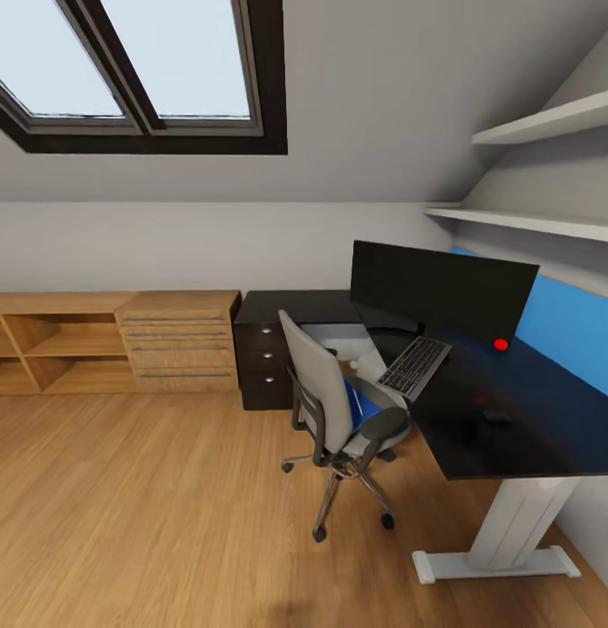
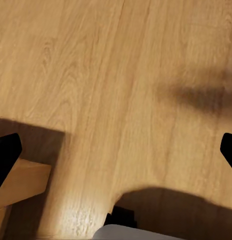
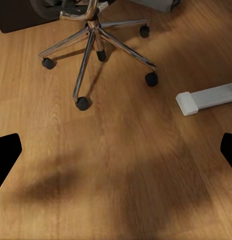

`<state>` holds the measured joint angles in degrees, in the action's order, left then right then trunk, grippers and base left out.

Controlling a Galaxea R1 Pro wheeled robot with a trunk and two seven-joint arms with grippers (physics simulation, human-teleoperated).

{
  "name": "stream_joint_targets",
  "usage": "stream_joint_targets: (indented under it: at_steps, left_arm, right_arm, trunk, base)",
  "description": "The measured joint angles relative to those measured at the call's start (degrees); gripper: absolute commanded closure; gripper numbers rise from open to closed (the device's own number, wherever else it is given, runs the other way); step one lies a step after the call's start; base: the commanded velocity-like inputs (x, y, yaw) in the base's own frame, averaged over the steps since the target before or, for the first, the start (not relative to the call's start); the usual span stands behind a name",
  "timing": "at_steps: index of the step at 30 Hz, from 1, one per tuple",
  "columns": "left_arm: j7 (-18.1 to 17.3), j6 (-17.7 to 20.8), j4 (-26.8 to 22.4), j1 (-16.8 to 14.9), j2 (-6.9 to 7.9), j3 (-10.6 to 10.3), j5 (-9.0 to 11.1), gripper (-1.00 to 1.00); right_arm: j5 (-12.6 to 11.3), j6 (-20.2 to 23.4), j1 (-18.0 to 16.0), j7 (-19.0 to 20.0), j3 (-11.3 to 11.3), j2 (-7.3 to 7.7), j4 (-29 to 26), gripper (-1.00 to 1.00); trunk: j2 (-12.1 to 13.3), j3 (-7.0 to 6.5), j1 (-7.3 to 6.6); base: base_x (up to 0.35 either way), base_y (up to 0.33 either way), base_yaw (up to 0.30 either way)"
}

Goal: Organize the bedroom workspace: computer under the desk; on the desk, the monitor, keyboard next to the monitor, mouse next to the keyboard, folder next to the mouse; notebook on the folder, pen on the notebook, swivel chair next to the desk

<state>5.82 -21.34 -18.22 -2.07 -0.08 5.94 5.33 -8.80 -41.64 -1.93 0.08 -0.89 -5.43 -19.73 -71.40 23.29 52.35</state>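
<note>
Progress so far, judged against the desk (image 1: 530,436): the monitor (image 1: 443,288) already stands on its black top, the keyboard (image 1: 414,365) lies just in front of the monitor with one corner near the desk's edge, and a small dark shape that looks like the mouse (image 1: 495,416) sits on the top near the keyboard, so you can likely count those 3 as done. The swivel chair (image 1: 325,392) is close against the desk's inner corner, and the blue folder (image 1: 366,410) rests on its seat, so that move is yours to make next. You cannot pick out the computer, notebook or pen here, so you will have to look for them. Both claws are spread and hold nothing over the wood floor (image 1: 146,506): the left gripper (image 2: 116,150), and the right gripper (image 3: 116,150) near the chair's chrome base.
</note>
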Motion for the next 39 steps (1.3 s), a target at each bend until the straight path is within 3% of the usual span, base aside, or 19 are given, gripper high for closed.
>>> stream_joint_targets:
  at_steps: [5, 39]
  left_arm:
    - [1.80, 0.01, 0.00, 0.01, -0.07, -0.22, -0.04, -1.00]
    - [2.20, 0.10, 0.00, 0.00, -0.08, -0.15, 0.07, -1.00]
  right_arm:
    - [0.00, -0.02, 0.03, 0.00, 0.00, 0.00, 0.00, -1.00]
    - [-0.02, 0.03, 0.03, -0.25, 0.00, -0.26, -0.16, -1.00]
  trunk:
    - [-2.01, 0.90, 1.10]
    - [-15.65, 7.01, 8.57]
  base:
    - [0.000, 0.000, 0.000]
    - [0.000, 0.000, 0.000]
